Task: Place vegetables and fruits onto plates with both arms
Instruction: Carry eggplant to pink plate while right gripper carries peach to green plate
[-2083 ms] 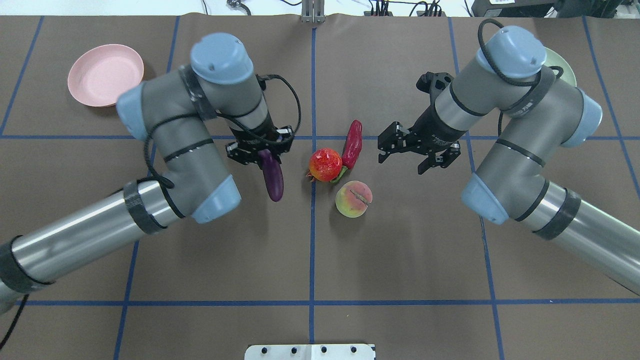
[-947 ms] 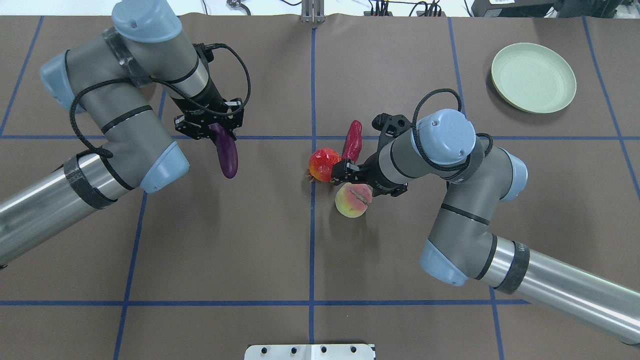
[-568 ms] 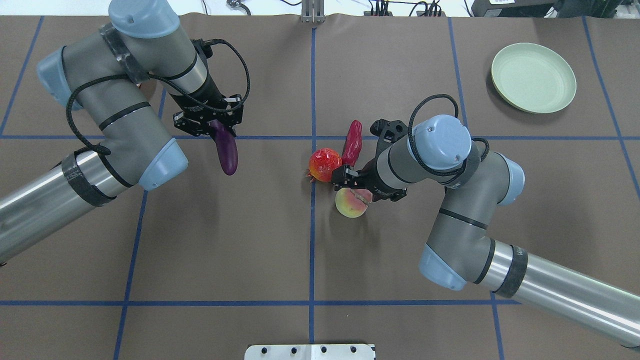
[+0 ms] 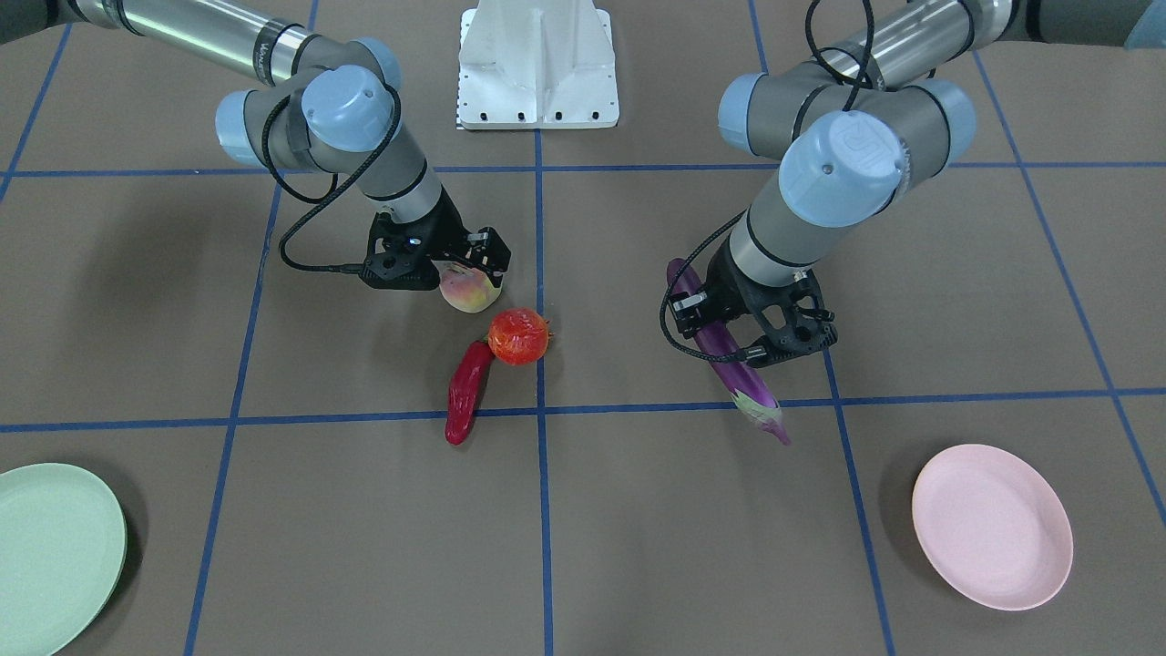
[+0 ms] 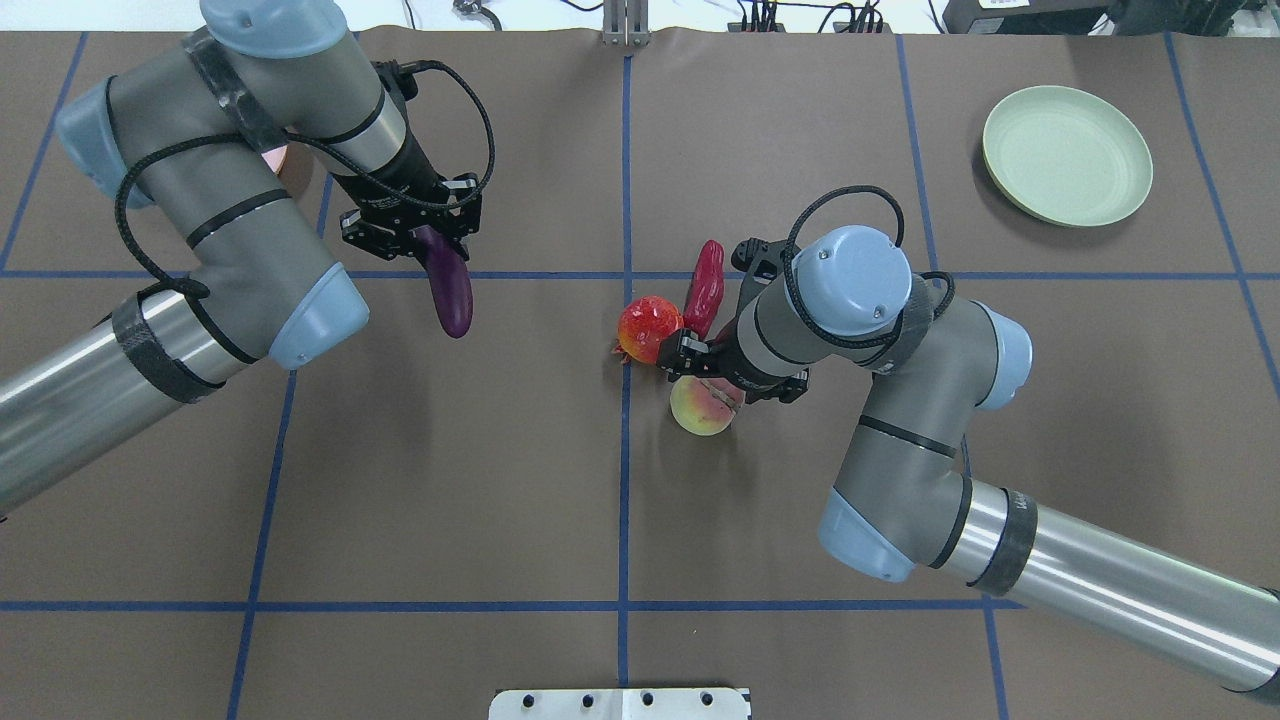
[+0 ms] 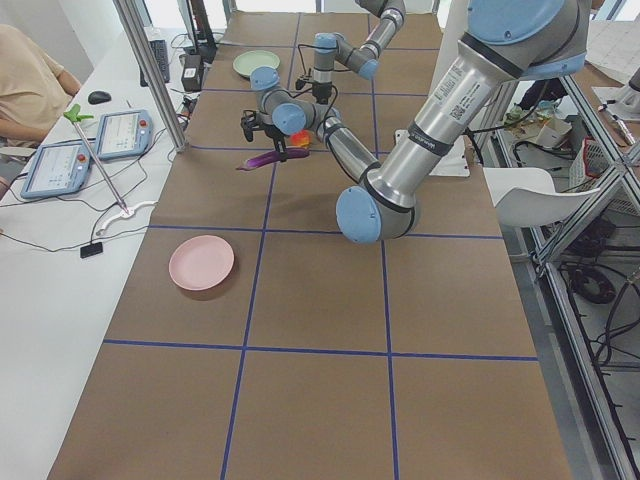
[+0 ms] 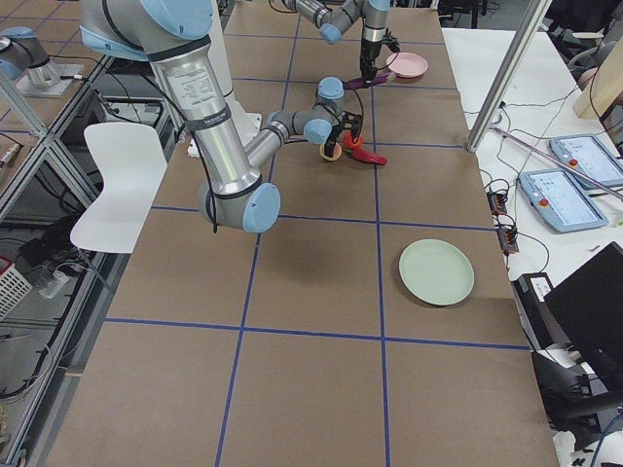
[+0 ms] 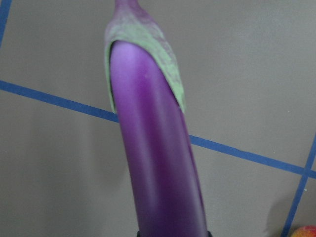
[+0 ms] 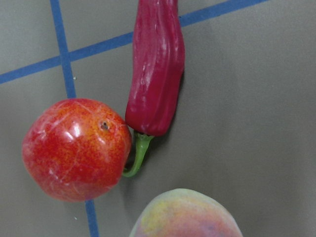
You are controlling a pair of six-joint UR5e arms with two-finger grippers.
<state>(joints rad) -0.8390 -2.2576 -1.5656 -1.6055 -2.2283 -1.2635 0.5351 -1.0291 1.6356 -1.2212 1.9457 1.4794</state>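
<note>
Left gripper (image 4: 745, 330): clamped on the eggplant (image 4: 733, 369), narrow, jaws on the purple body. The green-capped stem end sticks out past the fingers. Left wrist cam shows the eggplant (image 8: 158, 168) running lengthwise out from between the jaws, with brown table (image 5: 450, 480) and a blue grid line behind it. In the left side view it looks lifted clear of the surface and tilted.

The stem end points toward the pink plate (image 4: 993, 527) but stops short of it, not over the rim. Nothing is on that plate.

Right gripper (image 4: 460, 273): down at the peach (image 4: 469, 293), jaws roughly peach-width and straddling it. Can't tell whether the pads are actually pressing on it; the wrist and gripper body cover part of it in overhead, and the right wrist cam shows only the top of the peach (image 9: 185, 215) at the bottom edge, no fingers. The peach sits on the table.

Round fruit (image 4: 519, 335) and chili (image 4: 466, 390) are on the table just beyond the peach, on the side away from the robot. The chili's green stem curls against the fruit, touching. There's a small gap between the peach and those two.

Green plate (image 5: 1067, 155) is at the far corner on the robot's right side, well apart from the right gripper, with nothing on it.
</note>
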